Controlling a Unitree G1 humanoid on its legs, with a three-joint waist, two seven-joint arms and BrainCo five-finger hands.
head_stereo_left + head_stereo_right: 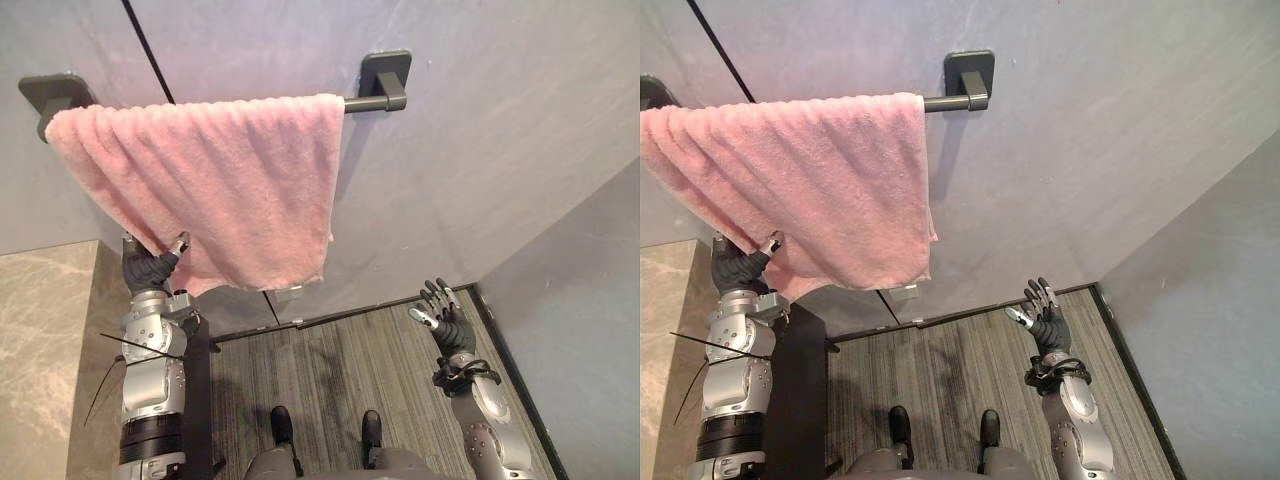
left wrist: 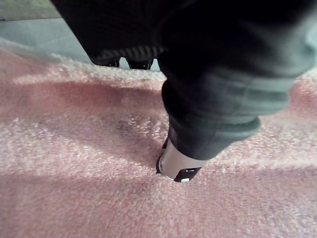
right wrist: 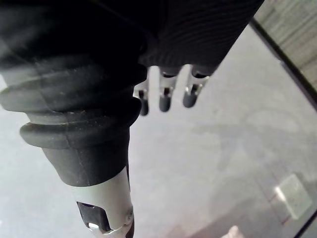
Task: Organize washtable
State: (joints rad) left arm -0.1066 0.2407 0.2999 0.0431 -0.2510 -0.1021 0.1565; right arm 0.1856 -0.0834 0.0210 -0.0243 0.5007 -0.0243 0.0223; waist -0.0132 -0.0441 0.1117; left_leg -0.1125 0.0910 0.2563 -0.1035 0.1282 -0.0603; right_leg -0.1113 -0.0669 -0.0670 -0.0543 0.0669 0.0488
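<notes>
Pink towel over dark rail on grey wall | left hand at its lower edge, grip unclear | right hand spread wide above striped floor

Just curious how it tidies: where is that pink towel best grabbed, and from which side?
Probably its free bottom hem, from below. The towel drapes over the rail, so the hem hangs loose; the left hand is at its lower corner.

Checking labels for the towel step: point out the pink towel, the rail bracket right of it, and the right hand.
pink towel (image 1: 220, 180), left eye view, middle of the hanging cloth.
rail bracket (image 1: 383, 65), left eye view, dark wall plate.
right hand (image 1: 453, 328), left eye view, middle of the hand.
</notes>
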